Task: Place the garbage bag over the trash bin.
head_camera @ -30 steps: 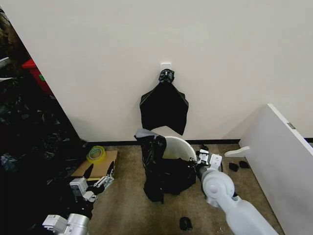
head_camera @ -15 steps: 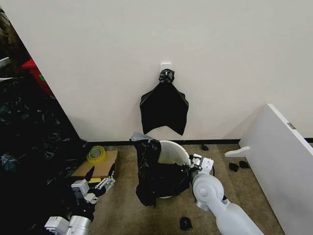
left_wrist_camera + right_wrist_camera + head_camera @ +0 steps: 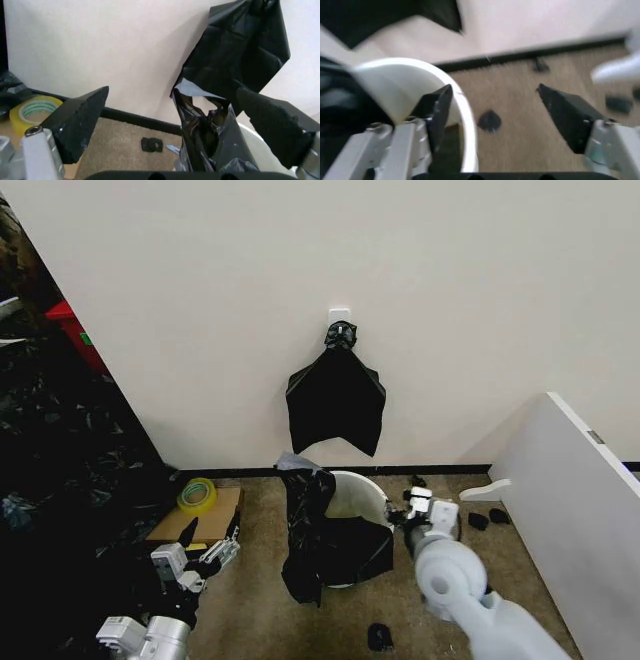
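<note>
The cream-white trash bin (image 3: 357, 492) stands on the carpet below the wall hook. The black garbage bag (image 3: 322, 542) hangs over its left rim and wraps its front, with a crumpled flap sticking up at the left. The back and right of the rim are bare. My right gripper (image 3: 412, 503) hovers just off the bin's right rim. In the right wrist view it (image 3: 494, 88) is open, with the rim (image 3: 466, 112) beside one finger and nothing held. My left gripper (image 3: 210, 530) sits low at the left, open (image 3: 172, 91), facing the bag (image 3: 207, 142) from a distance.
A flat black bundle (image 3: 336, 398) hangs from a white hook on the wall above the bin. A heap of black plastic (image 3: 60, 470) fills the left side. A tape roll (image 3: 197, 494) lies on cardboard. A white panel (image 3: 580, 500) stands at the right, with small black bits (image 3: 378, 636) on the floor.
The bin was pushed left and tipped half a second ago, and now stands back near its place, more upright. My right gripper has drawn back to the right, off the rim.
</note>
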### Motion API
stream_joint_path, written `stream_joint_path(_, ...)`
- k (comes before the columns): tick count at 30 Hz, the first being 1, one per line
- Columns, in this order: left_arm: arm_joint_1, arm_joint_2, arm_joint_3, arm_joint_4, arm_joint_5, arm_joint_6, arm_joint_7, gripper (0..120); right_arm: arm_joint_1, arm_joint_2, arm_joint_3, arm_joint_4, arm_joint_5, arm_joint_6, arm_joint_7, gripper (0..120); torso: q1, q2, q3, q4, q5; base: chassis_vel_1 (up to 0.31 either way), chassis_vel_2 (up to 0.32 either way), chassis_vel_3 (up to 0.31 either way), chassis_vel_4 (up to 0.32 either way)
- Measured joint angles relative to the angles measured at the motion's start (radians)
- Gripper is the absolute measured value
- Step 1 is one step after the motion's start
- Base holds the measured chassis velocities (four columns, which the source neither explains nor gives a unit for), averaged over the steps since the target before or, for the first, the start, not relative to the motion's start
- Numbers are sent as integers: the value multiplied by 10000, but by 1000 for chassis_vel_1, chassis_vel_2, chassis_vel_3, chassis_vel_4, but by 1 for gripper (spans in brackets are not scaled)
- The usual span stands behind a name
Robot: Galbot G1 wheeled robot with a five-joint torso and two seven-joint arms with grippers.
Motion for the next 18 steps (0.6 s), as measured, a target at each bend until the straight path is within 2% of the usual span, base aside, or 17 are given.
stream_joint_path(4, 37, -40, 0, 186, 148, 13, -39, 100, -689, -259, -413, 1087, -1217, 50, -2386, 86, 0, 0, 0, 0, -3, 0, 0, 0, 0)
stream_joint_path(5, 37, -40, 0, 186, 148, 13, -39, 100, -689, -259, -413, 1087, -1217, 50, -2386, 86, 0, 0, 0, 0, -3, 0, 0, 0, 0)
stream_joint_path(6, 56, -63, -10, 221, 252, 28, -60, 100, -674, -186, -780, 1202, -1374, 3, -3039, 91, -1, 0, 0, 1, -4, 0, 0, 0, 0)
stream_joint_path(8, 101, -110, -24, 192, 304, 68, -80, 100, -310, 96, -1254, 966, -1325, -218, -3494, 98, -1, 0, 0, 3, 1, 0, 0, 0, 0)
stream_joint_path(13, 135, -194, 29, 169, 362, 87, -84, 100, 525, 655, -1873, 62, -611, -538, -3517, 100, 0, 0, 1, 4, 1, 0, 0, 0, 0)
stream_joint_path(18, 54, -232, 206, 269, 431, 113, -85, 100, 1194, 1270, -2280, -818, 459, -838, -3038, 90, 0, 0, 1, 3, 0, 0, 0, 0, 0)
